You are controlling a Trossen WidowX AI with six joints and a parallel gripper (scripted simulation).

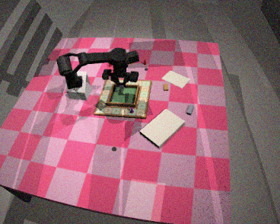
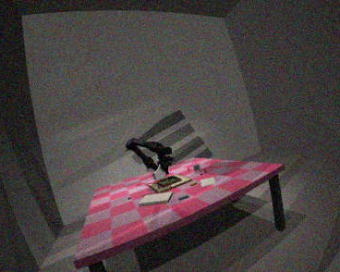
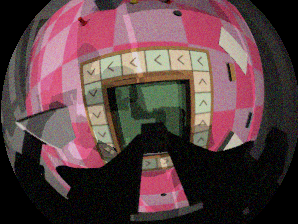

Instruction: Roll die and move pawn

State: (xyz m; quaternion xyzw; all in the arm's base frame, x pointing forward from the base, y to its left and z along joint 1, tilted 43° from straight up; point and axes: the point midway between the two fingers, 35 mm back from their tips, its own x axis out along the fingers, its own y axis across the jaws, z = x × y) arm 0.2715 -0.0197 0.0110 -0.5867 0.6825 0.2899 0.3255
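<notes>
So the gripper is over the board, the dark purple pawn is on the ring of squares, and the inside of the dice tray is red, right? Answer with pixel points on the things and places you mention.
Not quite: the inside of the dice tray [image 1: 124, 96] [image 3: 172, 102] is green, as the top view shows. The rest stands.
</notes>
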